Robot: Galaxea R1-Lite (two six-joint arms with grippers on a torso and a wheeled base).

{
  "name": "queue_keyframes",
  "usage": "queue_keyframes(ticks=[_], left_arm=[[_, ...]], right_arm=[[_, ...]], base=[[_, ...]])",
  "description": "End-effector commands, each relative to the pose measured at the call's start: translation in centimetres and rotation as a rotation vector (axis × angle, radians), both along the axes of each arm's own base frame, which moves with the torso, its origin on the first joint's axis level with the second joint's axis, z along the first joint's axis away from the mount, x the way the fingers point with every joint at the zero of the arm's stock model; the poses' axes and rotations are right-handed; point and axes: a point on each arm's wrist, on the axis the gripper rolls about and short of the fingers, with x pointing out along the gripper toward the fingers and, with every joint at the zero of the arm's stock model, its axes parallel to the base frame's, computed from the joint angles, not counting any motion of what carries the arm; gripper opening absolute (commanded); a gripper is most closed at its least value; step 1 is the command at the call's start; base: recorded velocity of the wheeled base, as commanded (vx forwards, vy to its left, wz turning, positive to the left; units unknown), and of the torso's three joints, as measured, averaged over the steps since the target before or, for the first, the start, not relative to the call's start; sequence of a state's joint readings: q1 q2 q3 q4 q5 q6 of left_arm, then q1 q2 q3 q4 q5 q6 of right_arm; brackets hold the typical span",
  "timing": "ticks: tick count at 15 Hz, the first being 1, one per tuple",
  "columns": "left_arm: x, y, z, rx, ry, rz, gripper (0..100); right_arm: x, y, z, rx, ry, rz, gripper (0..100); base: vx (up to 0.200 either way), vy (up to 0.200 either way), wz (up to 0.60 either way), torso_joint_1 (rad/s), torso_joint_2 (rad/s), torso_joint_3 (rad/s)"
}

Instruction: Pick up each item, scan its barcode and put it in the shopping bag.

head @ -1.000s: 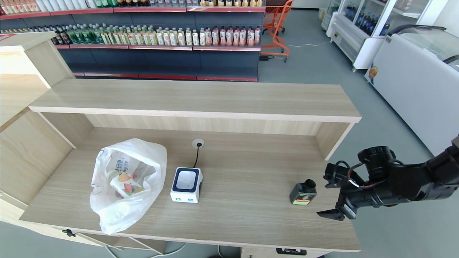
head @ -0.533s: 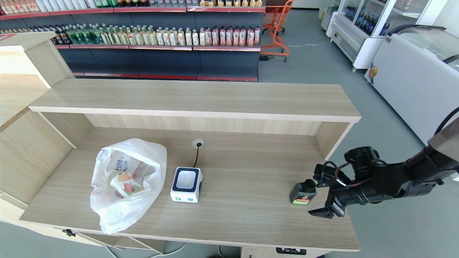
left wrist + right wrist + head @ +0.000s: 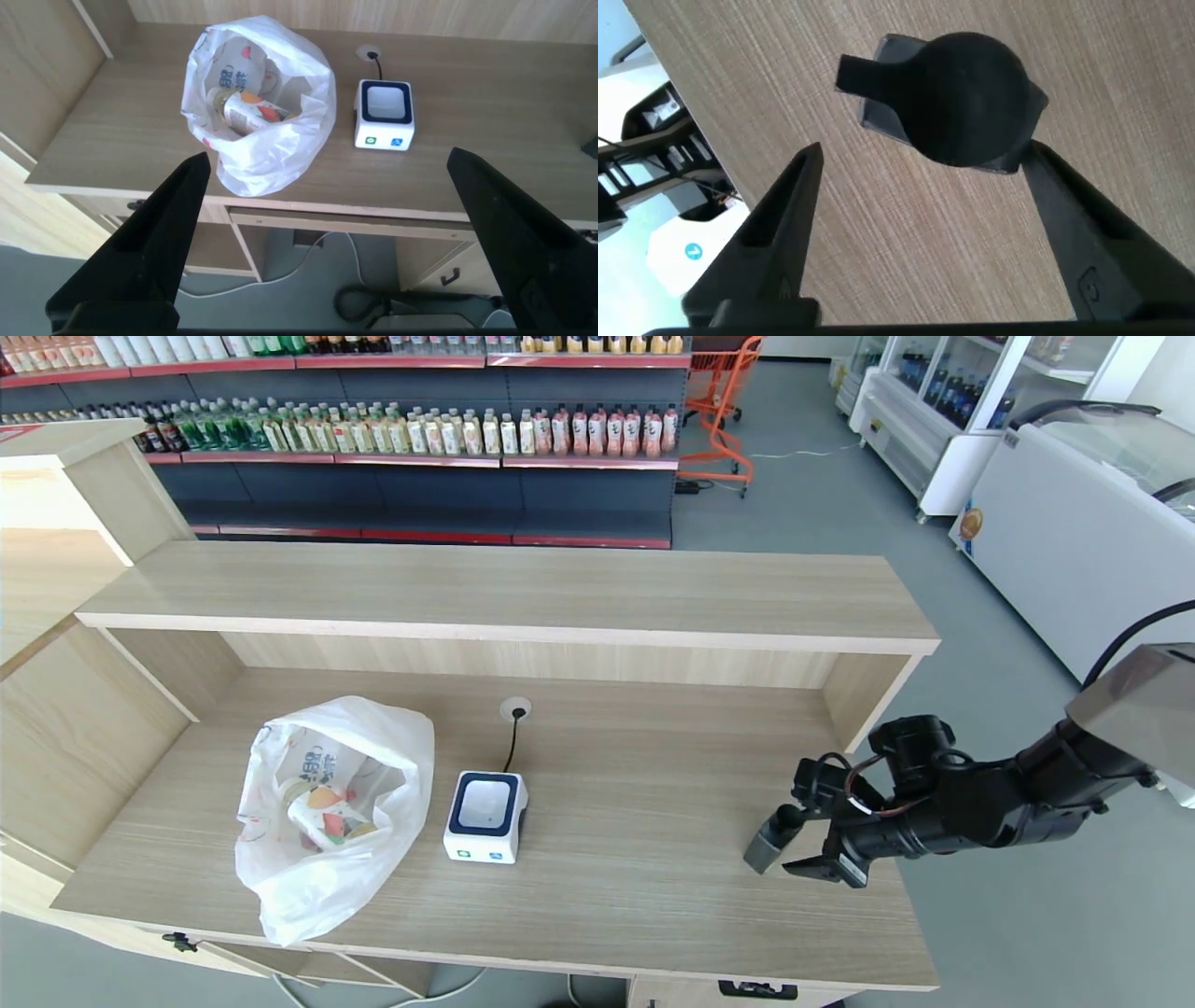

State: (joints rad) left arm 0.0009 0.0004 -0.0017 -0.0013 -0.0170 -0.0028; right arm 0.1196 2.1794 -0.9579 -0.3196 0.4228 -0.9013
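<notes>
A small dark bottle (image 3: 766,845) with a black cap stands near the counter's right end and seems to lean right. My right gripper (image 3: 794,847) is partly open, with one finger against it. In the right wrist view the cap (image 3: 966,93) sits ahead of the two spread fingers (image 3: 775,233), and the gripper (image 3: 923,154) is not closed on it. The white scanner (image 3: 485,817) stands mid-counter. To its left lies the white shopping bag (image 3: 327,812), holding printed packages. My left gripper (image 3: 327,161) hangs open and empty before the counter's front edge, facing the bag (image 3: 257,103) and the scanner (image 3: 383,101).
A raised wooden ledge (image 3: 504,597) runs along the back of the counter, with a side panel (image 3: 868,695) at its right end. The scanner's cable goes into a port (image 3: 515,709). The bottle stands close to the counter's right edge (image 3: 920,933). Store shelves and freezers stand beyond.
My right arm moved left across the counter's right end until one finger came against the bottle. The bottle went from upright with its label showing to leaning right.
</notes>
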Motion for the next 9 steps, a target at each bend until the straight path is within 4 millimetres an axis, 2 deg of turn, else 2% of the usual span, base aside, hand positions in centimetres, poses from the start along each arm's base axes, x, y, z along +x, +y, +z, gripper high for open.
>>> queue_keyframes(ticks=[1, 6, 9], left_arm=[[0.0, 0.0, 0.0, 0.0, -0.001, 0.001, 100], [0.0, 0.0, 0.0, 0.0, -0.001, 0.002, 100], [0.0, 0.0, 0.0, 0.0, -0.001, 0.001, 100]], right_arm=[[0.3, 0.2, -0.1, -0.002, -0.004, 0.004, 0], [0.4, 0.2, 0.0, -0.026, -0.025, -0.018, 0], [-0.5, -0.1, 0.9, -0.022, -0.032, -0.02, 0]], base=[[0.0, 0.0, 0.0, 0.0, 0.0, 0.0], [0.0, 0.0, 0.0, 0.0, 0.0, 0.0], [0.0, 0.0, 0.0, 0.0, 0.0, 0.0]])
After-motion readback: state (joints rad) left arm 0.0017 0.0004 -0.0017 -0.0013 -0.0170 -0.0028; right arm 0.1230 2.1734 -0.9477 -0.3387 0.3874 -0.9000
